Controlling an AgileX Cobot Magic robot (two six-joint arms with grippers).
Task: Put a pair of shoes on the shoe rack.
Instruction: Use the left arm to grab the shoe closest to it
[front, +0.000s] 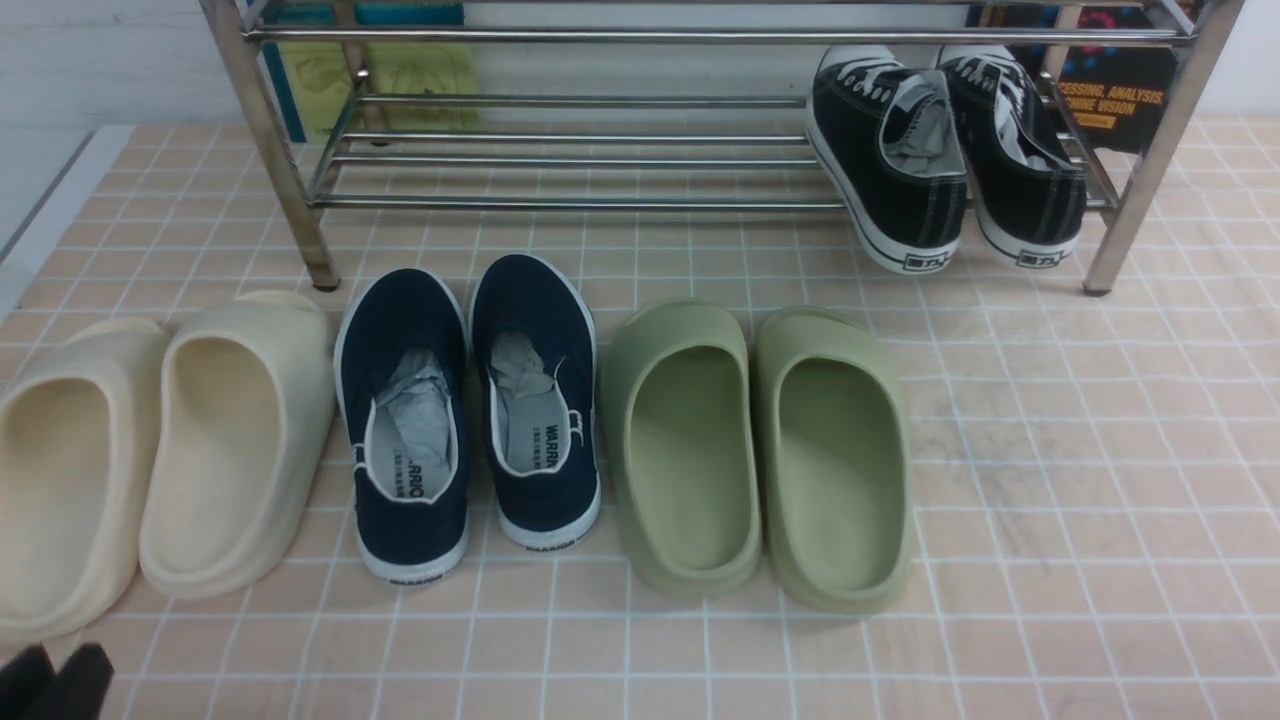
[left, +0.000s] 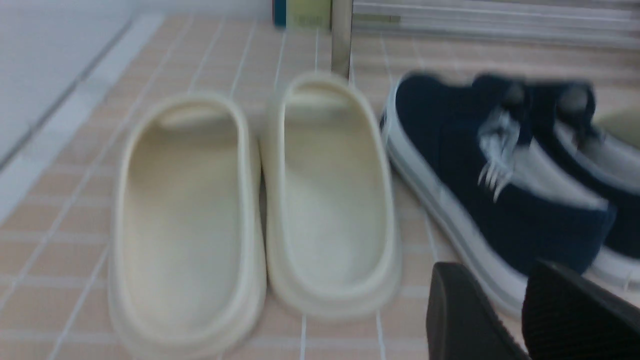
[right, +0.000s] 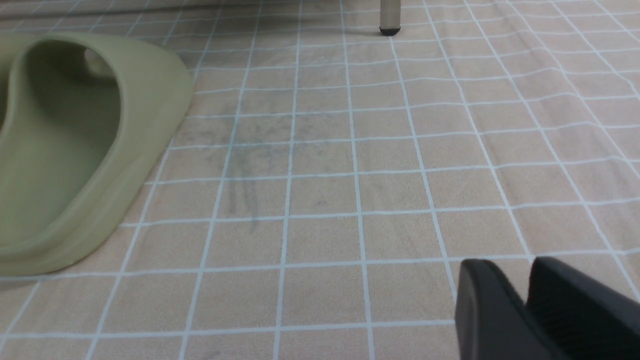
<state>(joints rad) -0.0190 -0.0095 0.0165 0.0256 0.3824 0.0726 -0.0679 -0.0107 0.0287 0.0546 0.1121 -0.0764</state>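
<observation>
The pair of shoes, two navy slip-ons with white soles and grey paper stuffing, stands side by side on the tiled floor: one shoe and its mate, heels toward me. The chrome shoe rack stands behind them. My left gripper shows at the bottom left corner. In the left wrist view it is open and empty, well short of the nearer navy shoe's heel. My right gripper hovers over bare tiles with its jaws slightly apart and nothing between them.
Black lace-up sneakers sit on the rack's lower shelf at the right. Cream clogs lie left of the navy pair, and green clogs lie to its right. A rack foot shows in the right wrist view.
</observation>
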